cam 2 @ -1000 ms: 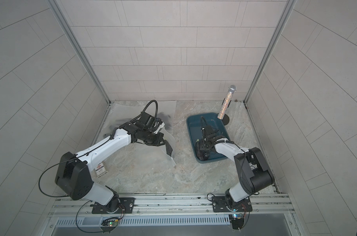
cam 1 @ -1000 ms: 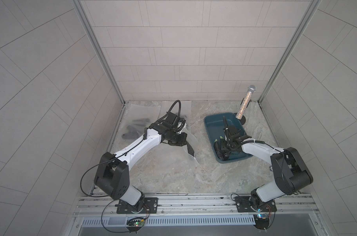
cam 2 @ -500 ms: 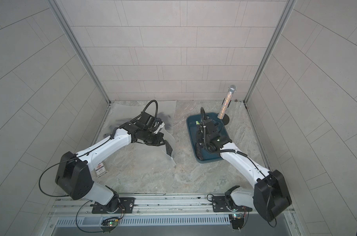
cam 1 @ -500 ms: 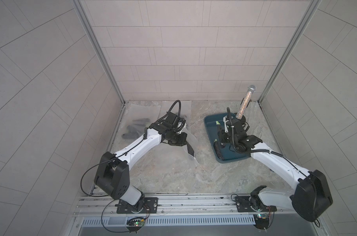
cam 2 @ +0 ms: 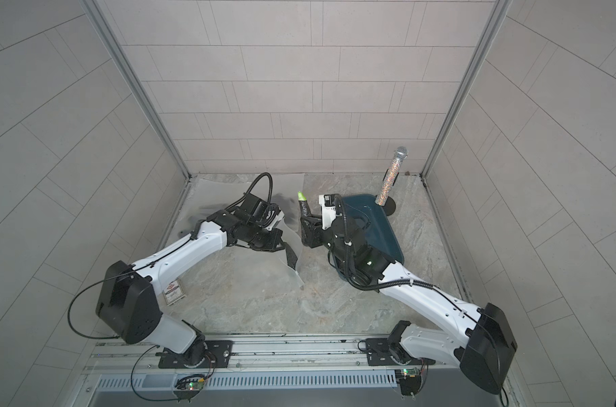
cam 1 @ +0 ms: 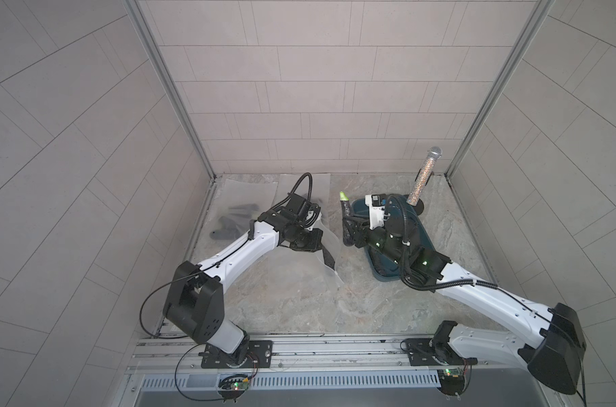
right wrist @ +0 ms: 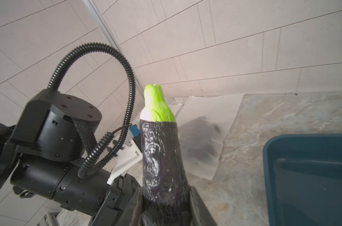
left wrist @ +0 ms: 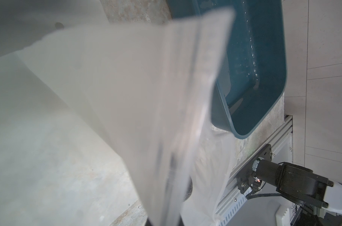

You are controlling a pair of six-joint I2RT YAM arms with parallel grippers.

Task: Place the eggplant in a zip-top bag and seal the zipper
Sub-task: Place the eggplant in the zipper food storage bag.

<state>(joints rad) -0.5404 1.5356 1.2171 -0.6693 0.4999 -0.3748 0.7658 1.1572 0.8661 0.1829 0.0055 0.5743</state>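
with right end effector clamped on upright green-capped dark purple eggplant beside teal plastic tray, left end effector pinching clear zip-top bag, tilt blunt end into bag mouth slowly

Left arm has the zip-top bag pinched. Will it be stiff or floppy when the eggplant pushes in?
Probably floppy: the zip-top bag droops from the left gripper. Its mouth likely won't hold open; the film hangs flat in the left wrist view. Seemingly light, it may swing away from the eggplant.
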